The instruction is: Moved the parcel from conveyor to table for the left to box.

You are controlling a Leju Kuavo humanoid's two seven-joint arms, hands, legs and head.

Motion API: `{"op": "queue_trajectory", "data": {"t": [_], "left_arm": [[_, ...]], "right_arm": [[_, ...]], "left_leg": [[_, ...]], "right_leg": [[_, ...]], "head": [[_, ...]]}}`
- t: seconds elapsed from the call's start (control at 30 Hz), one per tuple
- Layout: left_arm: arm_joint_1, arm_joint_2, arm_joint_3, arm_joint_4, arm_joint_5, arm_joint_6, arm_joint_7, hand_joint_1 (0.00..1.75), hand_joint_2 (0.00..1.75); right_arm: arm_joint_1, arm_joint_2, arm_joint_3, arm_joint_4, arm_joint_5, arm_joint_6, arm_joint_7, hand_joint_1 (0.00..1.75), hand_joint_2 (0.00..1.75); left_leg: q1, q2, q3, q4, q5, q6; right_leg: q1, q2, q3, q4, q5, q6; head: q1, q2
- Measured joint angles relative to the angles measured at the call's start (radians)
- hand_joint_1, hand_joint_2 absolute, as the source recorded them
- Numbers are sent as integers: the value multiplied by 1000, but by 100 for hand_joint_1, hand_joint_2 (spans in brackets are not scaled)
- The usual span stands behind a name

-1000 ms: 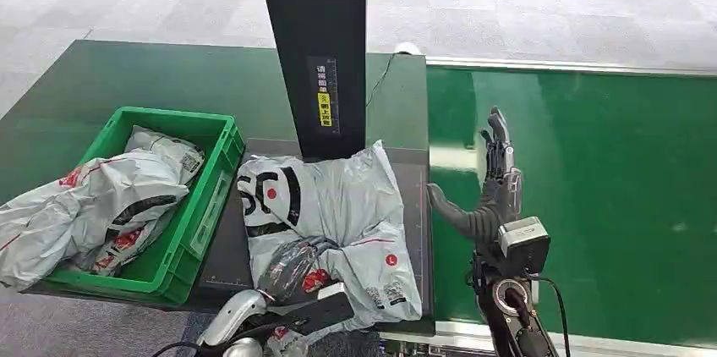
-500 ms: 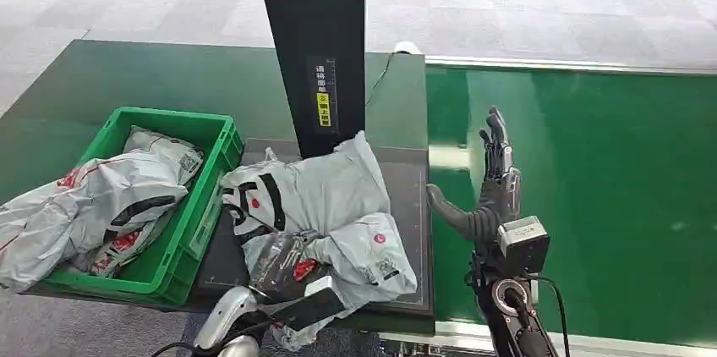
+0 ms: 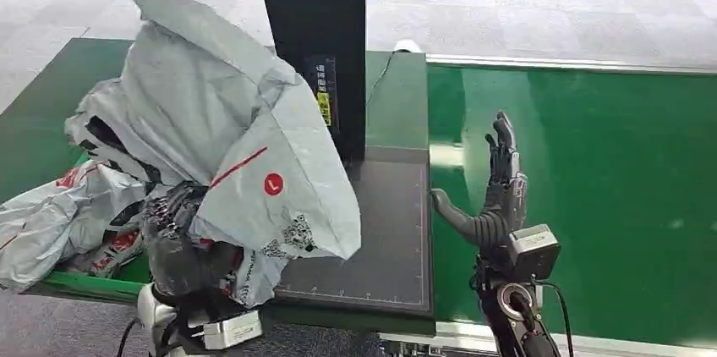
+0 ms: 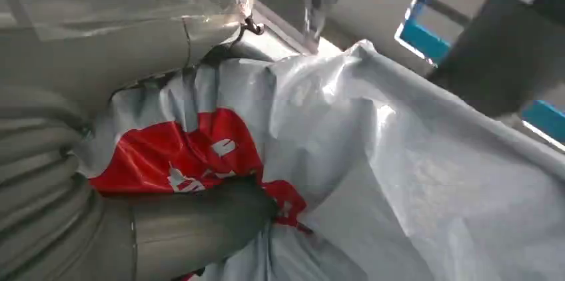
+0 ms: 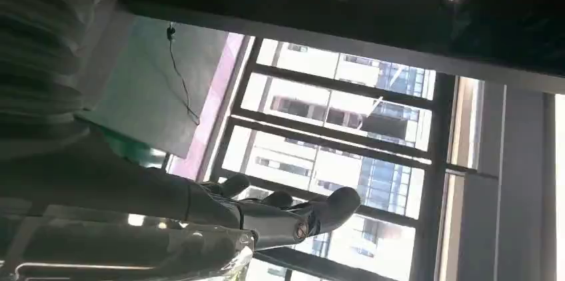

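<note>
A large grey plastic parcel point(image 3: 228, 137) with red and black print hangs in the air over the green crate point(image 3: 93, 285) and the left part of the dark scale pad point(image 3: 380, 238). My left hand point(image 3: 182, 243) grips its lower edge from below; in the left wrist view the thumb point(image 4: 193, 231) presses on the parcel's point(image 4: 373, 161) red print. My right hand point(image 3: 495, 196) stands open and upright above the green conveyor belt point(image 3: 592, 179), just right of the pad, holding nothing. The right wrist view has its fingers point(image 5: 280, 218) spread apart.
The green crate holds other grey parcels point(image 3: 51, 222), one spilling over its left side. A tall black scanner post point(image 3: 317, 44) rises behind the pad. The dark green table point(image 3: 51, 112) spreads to the left, with grey floor beyond.
My left hand has lifted the parcel off the scale pad and swung it up and to the left over the crate. The pad is now bare. The right hand has barely moved.
</note>
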Motion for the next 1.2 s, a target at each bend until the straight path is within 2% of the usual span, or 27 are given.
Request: {"op": "queue_trajectory", "data": {"t": [0.17,0.3,0.43,0.5,0.63,0.77,0.87,1.2], "left_arm": [[5,-25,27,-32,36,0,0,175,175],[6,-1,11,-24,37,0,104,175,175],[6,2,33,-24,-41,0,119,175,175],[1,-3,84,-24,-93,0,149,175,175],[-47,10,221,29,-112,0,292,175,175],[-72,30,303,76,-106,0,299,175,175],[-89,39,342,101,-139,0,361,175,175],[-195,122,633,224,-92,0,317,175,175]], "right_arm": [[-3,-3,1,0,-3,-6,0,0,175],[-8,-5,1,0,-9,-9,0,0,175],[-9,-4,2,0,-10,-9,0,0,175],[-9,-4,2,0,-8,-10,0,0,175],[7,-4,2,-6,-2,-25,-2,0,175],[21,-5,2,-16,0,-28,-3,0,175],[29,-6,1,-21,1,-37,-4,0,175],[70,-39,-2,-42,-18,-69,-26,0,175]], "left_leg": [[0,0,0,0,0,0],[0,0,0,0,0,0],[0,0,0,0,0,0],[0,0,0,0,0,0],[0,0,0,0,0,0],[1,0,0,0,1,0],[1,0,0,0,1,0],[1,1,-1,0,1,-1]], "right_leg": [[0,0,0,0,0,0],[0,0,0,0,0,0],[0,0,0,0,0,0],[0,0,0,0,0,0],[1,0,0,0,0,0],[1,0,-1,0,0,0],[1,0,-1,0,0,0],[1,1,-2,0,0,0]], "head": [[0,0],[0,0],[0,0],[0,0],[0,0],[0,0],[1,0],[0,0]]}}
